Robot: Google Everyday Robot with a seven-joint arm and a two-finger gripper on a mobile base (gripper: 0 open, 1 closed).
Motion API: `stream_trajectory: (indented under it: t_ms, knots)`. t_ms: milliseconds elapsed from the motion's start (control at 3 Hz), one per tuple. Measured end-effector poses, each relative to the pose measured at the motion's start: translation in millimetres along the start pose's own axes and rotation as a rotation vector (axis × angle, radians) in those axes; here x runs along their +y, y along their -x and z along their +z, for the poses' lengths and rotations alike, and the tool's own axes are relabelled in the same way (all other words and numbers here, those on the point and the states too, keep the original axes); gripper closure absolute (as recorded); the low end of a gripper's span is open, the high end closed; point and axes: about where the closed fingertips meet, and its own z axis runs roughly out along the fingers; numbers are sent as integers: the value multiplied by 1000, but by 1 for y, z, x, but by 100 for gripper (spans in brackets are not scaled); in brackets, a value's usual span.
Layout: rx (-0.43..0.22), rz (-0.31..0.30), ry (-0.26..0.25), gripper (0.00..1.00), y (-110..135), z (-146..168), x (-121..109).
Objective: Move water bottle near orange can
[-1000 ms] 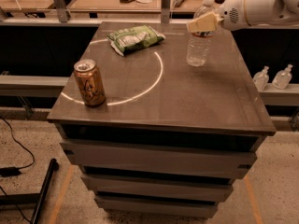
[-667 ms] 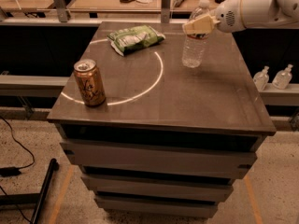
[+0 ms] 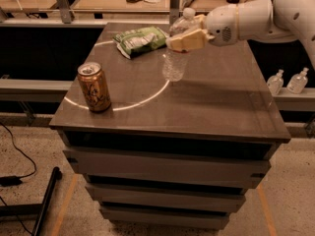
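Note:
The clear ribbed water bottle point(image 3: 176, 58) with a white cap stands or hangs just above the middle of the dark table top point(image 3: 216, 107). My gripper point(image 3: 186, 37) comes in from the right and is shut on the water bottle's upper part. The orange can point(image 3: 93, 86) with dark scribbly markings and a silver top stands upright near the table's front left corner, well to the left of the bottle and apart from it.
A green-and-white snack bag point(image 3: 141, 39) lies at the back left of the table. A white circle line is marked on the top. Two small bottles point(image 3: 287, 81) stand on a ledge to the right. A workbench with clutter runs behind.
My gripper has carried the water bottle from the back right of the table leftward and forward, toward the middle and closer to the orange can. The can and bag have not moved.

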Motion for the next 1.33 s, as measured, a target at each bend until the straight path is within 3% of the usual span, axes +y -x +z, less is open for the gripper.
stream_trajectory:
  t_ms: [333,667,1000,1333]
  knots:
    - [-21,-109,121,100,19,15,47]
    - [83,-195,166,100,25,66,85]
    - [157,-233,161,100,27,101,97]
    - [125,-206,205,100,25,106,99]
